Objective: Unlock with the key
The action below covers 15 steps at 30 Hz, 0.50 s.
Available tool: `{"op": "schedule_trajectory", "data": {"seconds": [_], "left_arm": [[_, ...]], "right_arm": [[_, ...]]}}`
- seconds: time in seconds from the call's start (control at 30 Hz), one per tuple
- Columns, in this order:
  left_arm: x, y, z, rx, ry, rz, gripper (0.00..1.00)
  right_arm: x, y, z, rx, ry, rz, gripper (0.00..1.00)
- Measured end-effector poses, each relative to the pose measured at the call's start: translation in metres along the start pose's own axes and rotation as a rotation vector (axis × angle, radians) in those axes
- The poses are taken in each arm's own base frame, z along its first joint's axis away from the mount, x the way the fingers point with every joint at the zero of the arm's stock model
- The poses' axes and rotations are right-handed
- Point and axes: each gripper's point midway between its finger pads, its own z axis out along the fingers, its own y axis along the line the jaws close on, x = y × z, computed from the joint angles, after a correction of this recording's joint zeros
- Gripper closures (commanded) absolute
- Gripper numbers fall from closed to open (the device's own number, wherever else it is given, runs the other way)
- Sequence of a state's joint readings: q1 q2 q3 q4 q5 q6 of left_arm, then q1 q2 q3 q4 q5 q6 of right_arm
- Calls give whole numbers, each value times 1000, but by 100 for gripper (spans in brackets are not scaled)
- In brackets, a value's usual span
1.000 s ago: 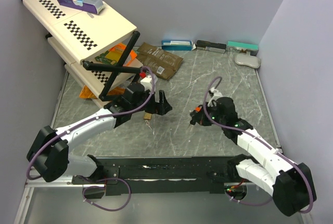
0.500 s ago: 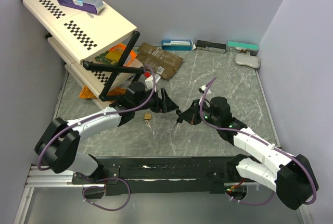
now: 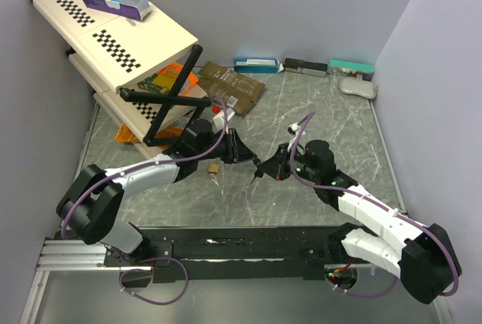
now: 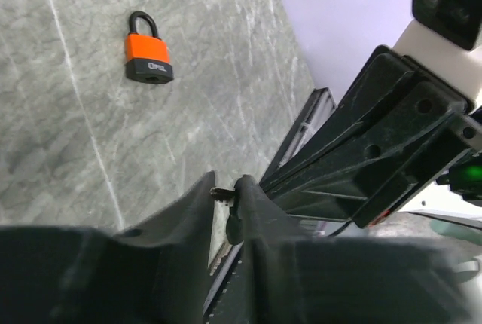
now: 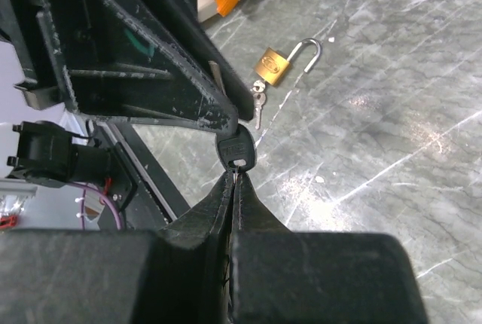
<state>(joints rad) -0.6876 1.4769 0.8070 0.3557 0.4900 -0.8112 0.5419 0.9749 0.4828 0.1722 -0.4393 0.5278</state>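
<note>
Black-headed key (image 5: pixel 236 151) hangs above the bench (image 3: pixel 331 120) between both hands — right hand (image 5: pixel 235 175) clamped on its head, left hand (image 4: pixel 226 190) narrowed onto its blade. Orange padlock (image 4: pixel 148 56) lies closed on the bench — brass padlock (image 5: pixel 275 66) lies below the key, shackle open.

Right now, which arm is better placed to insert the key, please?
Probably right: the right gripper pinches the key by the head, whereas the left gripper clamps the blade that must enter the orange padlock.
</note>
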Motion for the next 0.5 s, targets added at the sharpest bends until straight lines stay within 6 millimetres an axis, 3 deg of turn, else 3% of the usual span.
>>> {"op": "schedule_trajectory", "data": {"seconds": [0.07, 0.2, 0.27, 0.4, 0.5], "left_arm": [[0, -2, 1, 12, 3, -9, 99], [0, -5, 1, 29, 3, -8, 99], [0, -6, 1, 32, 7, -7, 99], [3, -5, 0, 36, 16, 19, 99], [9, -4, -1, 52, 44, 57, 99]], "right_arm": [[1, -1, 0, 2, 3, 1, 100], [3, -3, 1, 8, 10, 5, 100], [3, -3, 2, 9, 10, 8, 91], [4, -3, 1, 7, 13, 14, 50], [4, 0, 0, -7, 14, 6, 38]]}}
